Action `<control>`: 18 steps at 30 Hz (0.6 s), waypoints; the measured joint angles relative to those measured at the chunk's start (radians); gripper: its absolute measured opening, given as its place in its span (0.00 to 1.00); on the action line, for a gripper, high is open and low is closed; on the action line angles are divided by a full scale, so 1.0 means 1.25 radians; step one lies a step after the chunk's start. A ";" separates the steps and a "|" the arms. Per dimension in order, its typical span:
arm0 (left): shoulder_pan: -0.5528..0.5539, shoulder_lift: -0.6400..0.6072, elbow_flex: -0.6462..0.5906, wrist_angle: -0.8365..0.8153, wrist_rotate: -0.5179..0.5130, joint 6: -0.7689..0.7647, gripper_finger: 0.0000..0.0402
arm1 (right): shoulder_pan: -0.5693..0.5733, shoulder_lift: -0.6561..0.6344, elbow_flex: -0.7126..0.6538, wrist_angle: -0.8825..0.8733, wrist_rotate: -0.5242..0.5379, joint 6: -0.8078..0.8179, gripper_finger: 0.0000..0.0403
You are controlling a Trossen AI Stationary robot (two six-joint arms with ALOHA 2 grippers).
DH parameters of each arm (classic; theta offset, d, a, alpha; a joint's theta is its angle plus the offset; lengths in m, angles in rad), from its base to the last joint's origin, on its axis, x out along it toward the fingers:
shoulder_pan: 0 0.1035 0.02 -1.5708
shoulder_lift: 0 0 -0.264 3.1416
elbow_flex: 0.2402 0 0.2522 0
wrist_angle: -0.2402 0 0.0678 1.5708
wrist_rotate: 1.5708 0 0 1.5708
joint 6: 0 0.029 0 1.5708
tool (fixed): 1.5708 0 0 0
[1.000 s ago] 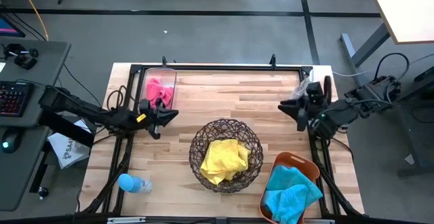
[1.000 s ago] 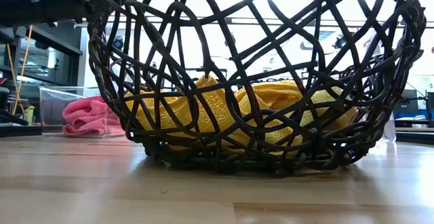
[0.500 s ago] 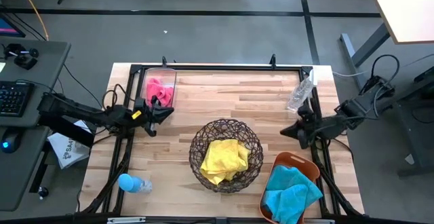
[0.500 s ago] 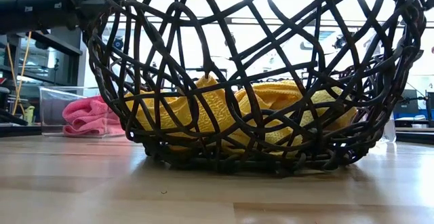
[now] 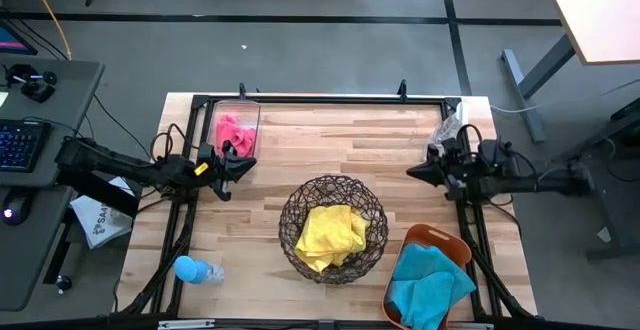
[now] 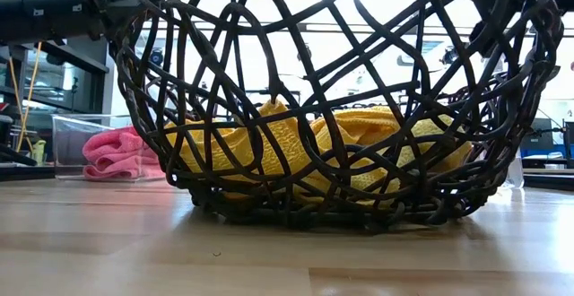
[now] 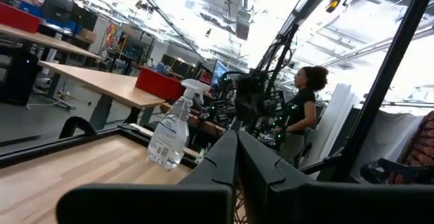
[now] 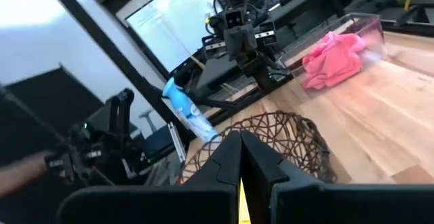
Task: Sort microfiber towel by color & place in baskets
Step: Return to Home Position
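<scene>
A hot pink towel (image 5: 235, 130) lies in the clear bin (image 5: 238, 108) at the far left. A yellow towel (image 5: 330, 232) lies in the round dark wire basket (image 5: 333, 228) at the middle. A teal towel (image 5: 430, 285) lies in the salmon-orange tub (image 5: 430, 238) at the near right. My left gripper (image 5: 255, 162) is shut and empty beside the clear bin's near end; its fingers meet in the left wrist view (image 7: 237, 149). My right gripper (image 5: 410, 173) is shut and empty above the table's right side, pointing left; its fingers meet in the right wrist view (image 8: 241, 149).
A clear spray bottle (image 5: 443, 133) stands at the far right corner, close behind my right gripper. A light-blue bottle (image 5: 195, 269) lies at the near left. Black frame rails (image 5: 320, 98) run along the table's edges. A person (image 7: 305, 108) stands beyond the table.
My right gripper has swung toward the table's near edge, then back toward the far edge, and its arm now lies level, pointing left. My left gripper has drawn back a little toward the table's left edge. The towels have kept still.
</scene>
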 joint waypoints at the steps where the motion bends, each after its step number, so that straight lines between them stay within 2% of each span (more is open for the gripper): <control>1: 0.000 0.000 0.000 0.000 0.000 0.000 0.00 | -0.029 -0.008 -0.006 0.001 -0.038 -0.015 0.00; 3: 0.000 0.000 0.000 0.000 0.000 0.000 0.00 | -0.071 -0.023 -0.025 0.002 -0.095 -0.044 0.00; 5: 0.000 0.000 0.000 0.000 0.000 0.000 0.00 | -0.099 -0.041 -0.057 0.002 -0.118 -0.058 0.00; 8: 0.000 0.000 0.000 0.000 0.000 0.000 0.00 | -0.119 -0.075 -0.117 0.014 -0.120 -0.067 0.00; 13: 0.000 0.000 0.000 0.000 0.000 0.000 0.00 | -0.123 -0.114 -0.182 0.124 -0.134 -0.057 0.00; 18: 0.000 -0.018 0.000 -0.024 0.000 0.001 0.00 | -0.122 -0.124 -0.236 0.139 -0.111 -0.049 0.00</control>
